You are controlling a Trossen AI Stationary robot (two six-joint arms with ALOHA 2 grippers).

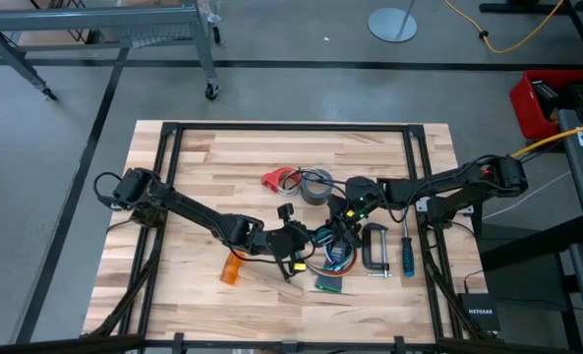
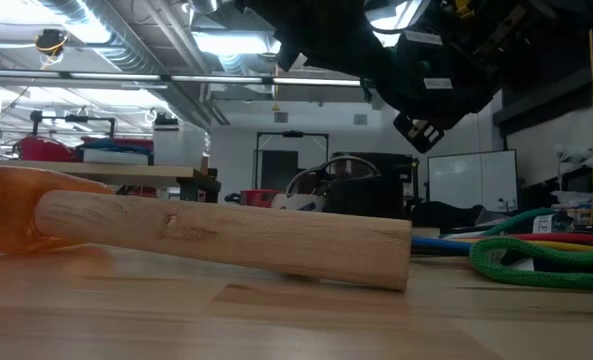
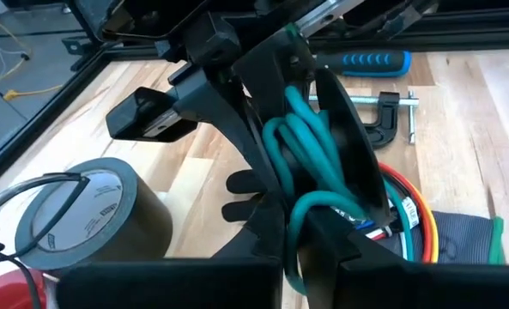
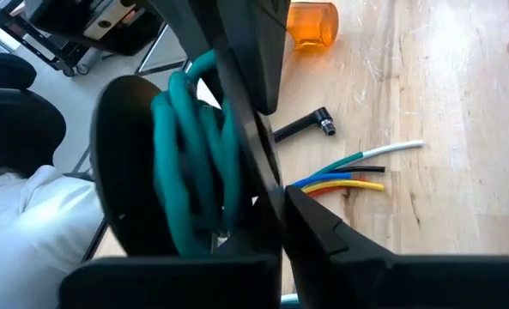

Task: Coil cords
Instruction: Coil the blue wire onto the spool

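Meanwhile both tools, left and right, clench teal cord loops between tape roll, C-clamp and screwdriver.

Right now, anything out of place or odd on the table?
Yes. Both grippers are shut on one bundle of teal cord mid-table, the left gripper and right gripper crowded together. In the right wrist view, a multicolour cable's loose ends splay across the wood.

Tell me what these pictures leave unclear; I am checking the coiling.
- Teal cord: both wrist views show loops between dark fingers; its ends are hidden.
- Red-ended cord: too small in the high view to follow.
- Low view: a wooden handle blocks the table behind it.
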